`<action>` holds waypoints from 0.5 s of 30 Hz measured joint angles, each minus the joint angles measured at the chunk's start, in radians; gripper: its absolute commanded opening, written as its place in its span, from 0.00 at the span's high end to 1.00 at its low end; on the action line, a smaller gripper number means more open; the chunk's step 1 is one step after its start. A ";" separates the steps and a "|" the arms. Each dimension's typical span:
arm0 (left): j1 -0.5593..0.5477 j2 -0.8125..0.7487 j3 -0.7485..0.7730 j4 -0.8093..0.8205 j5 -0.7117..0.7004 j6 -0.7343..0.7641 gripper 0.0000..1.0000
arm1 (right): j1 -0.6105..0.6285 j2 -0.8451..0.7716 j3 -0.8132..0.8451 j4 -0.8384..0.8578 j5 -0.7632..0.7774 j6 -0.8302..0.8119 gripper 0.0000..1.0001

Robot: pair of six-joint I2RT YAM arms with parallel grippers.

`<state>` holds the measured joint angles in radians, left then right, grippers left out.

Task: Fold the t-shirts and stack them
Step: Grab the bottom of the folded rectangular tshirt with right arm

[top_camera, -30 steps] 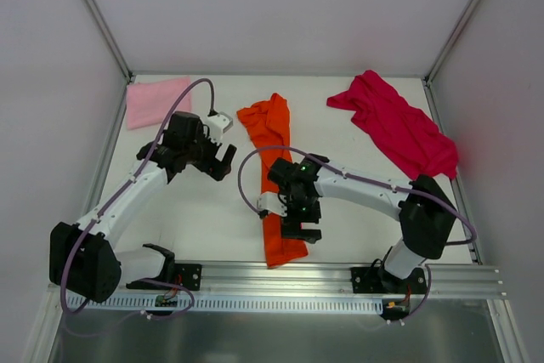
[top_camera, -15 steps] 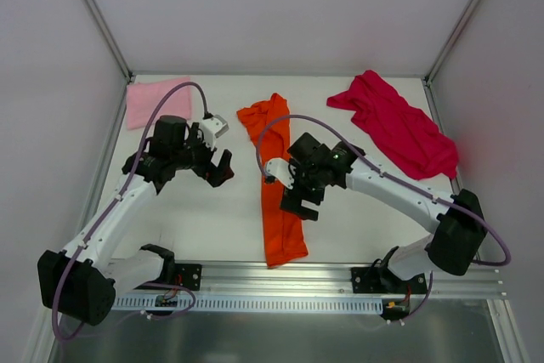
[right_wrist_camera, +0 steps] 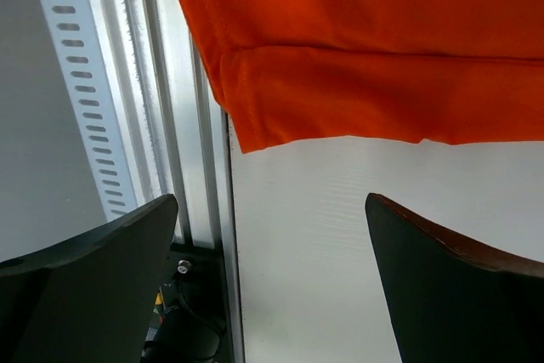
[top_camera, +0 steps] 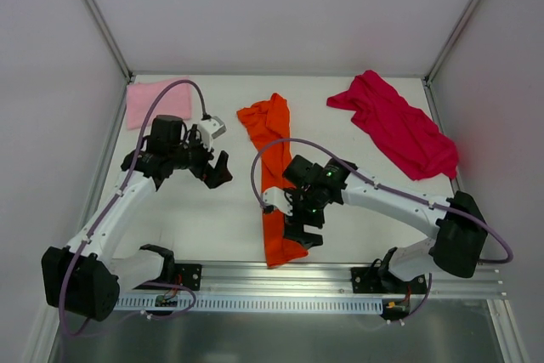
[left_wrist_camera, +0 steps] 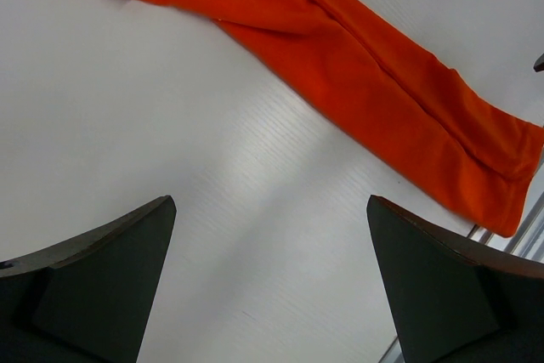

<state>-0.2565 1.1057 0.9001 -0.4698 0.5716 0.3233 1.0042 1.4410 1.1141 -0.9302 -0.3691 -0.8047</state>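
Observation:
The orange t-shirt (top_camera: 270, 138) lies as a long narrow strip from near the back edge to the near edge; it runs across the top of the left wrist view (left_wrist_camera: 374, 82). Its near hem (right_wrist_camera: 365, 57) shows in the right wrist view. The pink t-shirt (top_camera: 157, 100) lies flat at the back left. The magenta t-shirt (top_camera: 398, 129) lies crumpled at the back right. My left gripper (top_camera: 219, 169) (left_wrist_camera: 270, 201) hangs open over bare table left of the orange strip. My right gripper (top_camera: 304, 234) (right_wrist_camera: 272, 197) is open beside the strip's near end, holding nothing.
The slotted aluminium rail (top_camera: 297, 278) (right_wrist_camera: 93, 82) runs along the near table edge, close to my right gripper. Metal frame posts (top_camera: 106, 155) and white walls bound the table on the left, right and back.
My right gripper went toward mid-table along the orange strip, then came back to its near end. My left gripper drifted slightly left and nearer. Both stayed open.

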 measured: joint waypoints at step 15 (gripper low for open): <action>0.101 -0.124 -0.007 0.025 0.003 -0.006 0.01 | -0.115 -0.019 -0.114 0.610 0.808 0.072 0.00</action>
<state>-0.1551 0.9817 0.8928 -0.4446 0.5751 0.3172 0.8890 1.4216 0.9997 -0.3206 0.4389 -0.7330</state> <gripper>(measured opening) 0.987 0.995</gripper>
